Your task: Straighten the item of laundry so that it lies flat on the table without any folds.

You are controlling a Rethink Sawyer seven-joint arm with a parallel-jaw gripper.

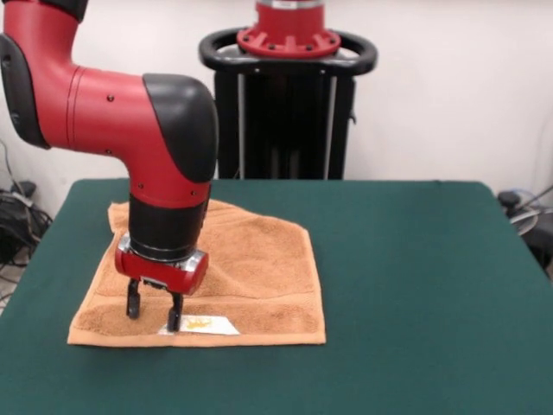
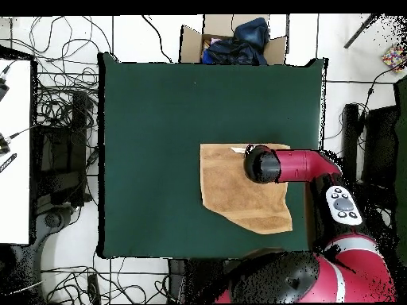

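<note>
Toward one side of the dark green felt-topped table [image 1: 415, 259], nearer the back edge than the front, the orange-tan terry-cloth hand towel [image 1: 251, 268] lies mostly spread, its small white tag [image 1: 207, 325] showing at the front hem, though one back corner looks folded in, leaving a slanted edge. The red and black arm's gripper [image 1: 154, 313] stands upright over the front hem just beside the tag, fingers spread and pinching nothing. This looks like the approach to a grasp; next it likely needs to pinch an edge and draw the folded corner outward.
</note>
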